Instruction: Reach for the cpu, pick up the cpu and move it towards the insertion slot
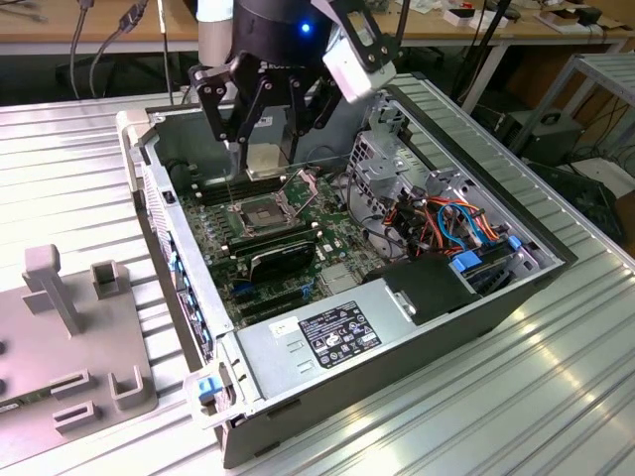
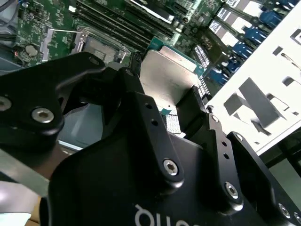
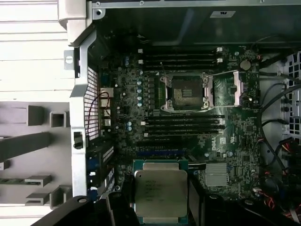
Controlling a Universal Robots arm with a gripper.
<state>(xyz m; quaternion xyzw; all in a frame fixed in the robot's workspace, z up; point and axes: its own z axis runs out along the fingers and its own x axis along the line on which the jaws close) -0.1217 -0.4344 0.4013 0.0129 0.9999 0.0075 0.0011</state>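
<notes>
One cpu (image 3: pixel 161 194) is pinched between the two fingers of the gripper (image 1: pixel 264 159) and is held in the air above the motherboard (image 1: pixel 288 248). One insertion slot (image 1: pixel 261 212) is seen below, a little farther back in the exterior view, with its bracket raised.

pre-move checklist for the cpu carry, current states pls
1. Small flat silver-grey square cpu held in black gripper: ok.
2. Cpu lifted off the green motherboard: ok.
3. Square metal-framed insertion slot empty, dark centre exposed: ok.
4. Hinged wire bracket swung aside of the slot: ok.
5. Cpu over the slot: not ok, apart from it in the first wrist view.
6. Cpu level in grip: ok.
</notes>
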